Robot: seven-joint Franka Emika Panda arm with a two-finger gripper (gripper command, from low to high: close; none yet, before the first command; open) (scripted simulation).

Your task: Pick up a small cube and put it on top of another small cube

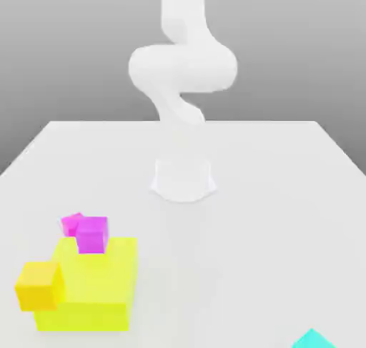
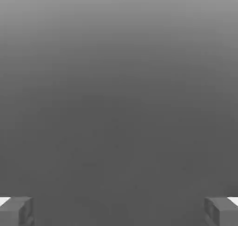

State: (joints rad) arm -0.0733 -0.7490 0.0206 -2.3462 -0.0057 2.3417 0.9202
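White robot arm (image 1: 183, 68) rising from a round base (image 1: 183, 179) at the middle of a pale table (image 1: 271, 218); the upper part of the arm is cut off by the frame edge. No surface carries lettering, labels or marks, and nothing here serves as a container.

Toward the exterior view's left, near the table's front edge, a big yellow block (image 1: 96, 289) rests on the table. A purple-magenta cube (image 1: 91, 234) appears to sit on the block's far top edge. The small hot-pink cube (image 1: 71, 223) lies just behind and to the exterior view's left of it, largely hidden by it; whether the two touch, and whether the pink cube rests on the table or against the block, cannot be told. An orange-yellow cube (image 1: 39, 285) stands against the block's near corner on the exterior view's left, covering part of that face. At the lower edge, toward the exterior view's right, a turquoise object (image 1: 313, 339) is cut off so that only its top corner shows.

In the hand view, the gripper (image 2: 119, 211) is spread wide and holds nothing: one grey fingertip (image 2: 16, 211) sits at each lower corner, both cut off by the frame, with plain grey background between them. The cubes lie well apart from the arm's base.
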